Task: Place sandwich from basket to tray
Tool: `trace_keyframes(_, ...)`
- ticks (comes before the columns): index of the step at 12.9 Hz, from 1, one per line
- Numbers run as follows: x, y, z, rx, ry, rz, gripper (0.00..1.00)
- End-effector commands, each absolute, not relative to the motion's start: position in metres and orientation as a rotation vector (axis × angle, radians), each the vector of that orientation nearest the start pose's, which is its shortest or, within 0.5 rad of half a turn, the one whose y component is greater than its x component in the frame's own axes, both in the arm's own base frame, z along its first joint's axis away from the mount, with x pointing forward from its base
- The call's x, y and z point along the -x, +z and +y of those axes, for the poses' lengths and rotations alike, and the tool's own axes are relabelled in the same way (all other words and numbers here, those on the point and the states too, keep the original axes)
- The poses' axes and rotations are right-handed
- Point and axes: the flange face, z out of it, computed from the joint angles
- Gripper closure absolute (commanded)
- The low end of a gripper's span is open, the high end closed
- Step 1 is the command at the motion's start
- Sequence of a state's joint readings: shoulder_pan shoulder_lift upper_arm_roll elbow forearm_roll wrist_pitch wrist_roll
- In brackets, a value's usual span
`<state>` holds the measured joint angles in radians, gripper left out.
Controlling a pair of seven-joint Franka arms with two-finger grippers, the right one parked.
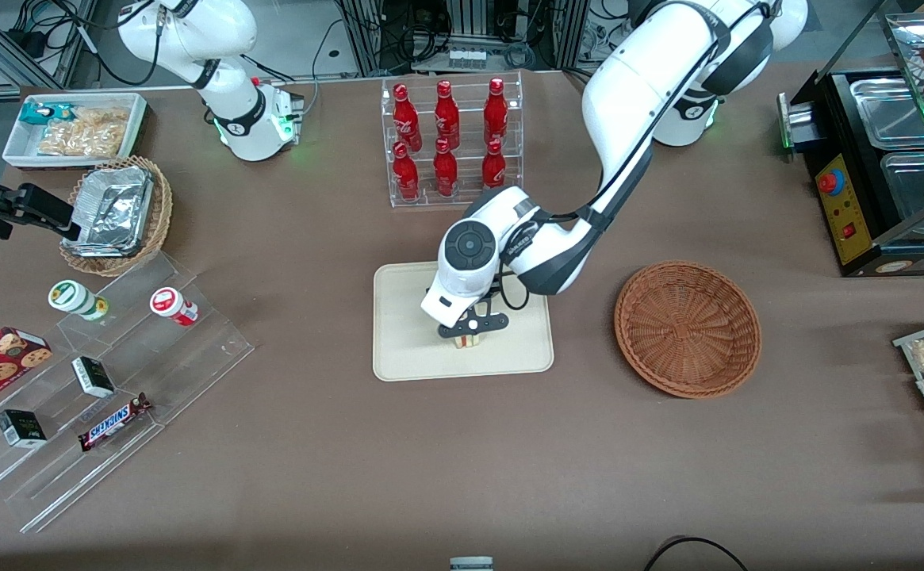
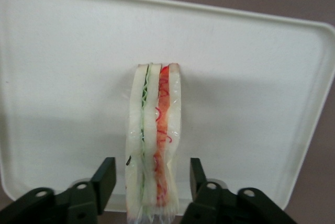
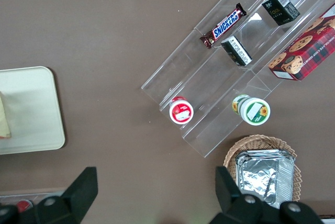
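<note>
Placement looks nearly finished: the sandwich (image 2: pixel 155 139) stands on its edge on the tray (image 1: pixel 406 349), under the left arm's gripper (image 2: pixel 152 185); the basket (image 1: pixel 688 327), toward the working arm's end of the table, holds nothing that shows; what seems left is for the arm to lift clear without tipping the wedge. Jaws stand released, one black finger on each side of the bread with a visible gap between pad and slice, so nothing is gripped. Texture differs sharply among the three: the sandwich is soft pale bread in clear glossy film, with thin green and red-orange filling lines along its cut edge, tall and narrow as it stands, so I judge it easy to topple; the tray is smooth, matte cream plastic, rectangular with rounded corners and a low rim; the basket is round, shallow, reddish-brown wicker with ribs radiating from its centre. Everything rests on a brown, cloth-like table cover (image 1: pixel 462 476).
</note>
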<state>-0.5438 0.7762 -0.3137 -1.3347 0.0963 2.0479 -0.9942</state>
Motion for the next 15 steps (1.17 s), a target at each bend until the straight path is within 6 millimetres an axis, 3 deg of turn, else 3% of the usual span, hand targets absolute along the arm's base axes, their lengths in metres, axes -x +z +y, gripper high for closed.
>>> trace_keyframes(1, -0.532, 0.318, -0.487, 3.083, 0.120, -0.305, 0.00)
trace_keyframes(3, -0.536, 0.328, -0.464, 3.023, 0.071, -0.238, 0.00)
trace_keyframes(7, -0.583, 0.363, -0.374, 2.957, 0.110, -0.422, 0.00)
trace_keyframes(9, -0.596, 0.379, -0.337, 2.976, 0.130, -0.415, 0.00)
trace_keyframes(12, -0.594, 0.400, -0.273, 3.012, 0.193, -0.308, 0.00)
trace_keyframes(15, -0.580, 0.428, -0.218, 3.020, 0.223, -0.163, 0.00)
